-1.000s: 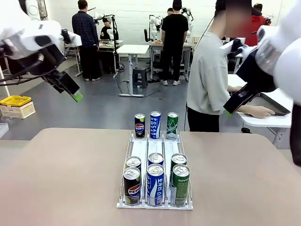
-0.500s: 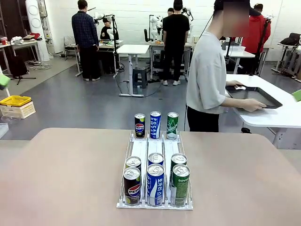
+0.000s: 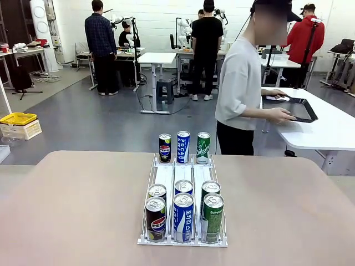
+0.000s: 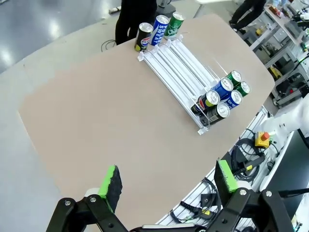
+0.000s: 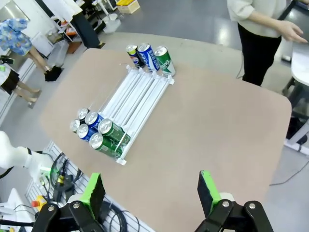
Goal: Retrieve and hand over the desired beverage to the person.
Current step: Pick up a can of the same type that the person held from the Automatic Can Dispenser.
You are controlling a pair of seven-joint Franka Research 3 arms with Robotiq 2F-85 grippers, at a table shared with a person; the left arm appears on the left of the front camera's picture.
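A white slide rack [image 3: 183, 176] stands mid-table with beverage cans. At its far end are a black Pepsi can [image 3: 165, 147], a blue Pocari can [image 3: 183, 146] and a green can [image 3: 203, 147]; several more of the same kinds crowd its near end [image 3: 183, 213]. The person [image 3: 238, 83] in light grey stands past the far edge, turned right, hands on a black tray [image 3: 302, 108]. High above the table, my left gripper [image 4: 169, 179] is open off to the left of the rack [image 4: 178, 63]. My right gripper [image 5: 150, 188] is open too, off to the right of the rack [image 5: 137, 96], with the person [image 5: 260, 29] beyond.
The brown tabletop [image 3: 72, 210] has bare room on both sides of the rack. A white side table [image 3: 327, 133] carries the black tray at the right. A yellow crate [image 3: 18, 118] sits on the floor at far left. Other people stand farther back.
Both arms rose out of the front view, where they showed at the upper left and right a second ago. The person has pulled the black tray closer and turned a little.
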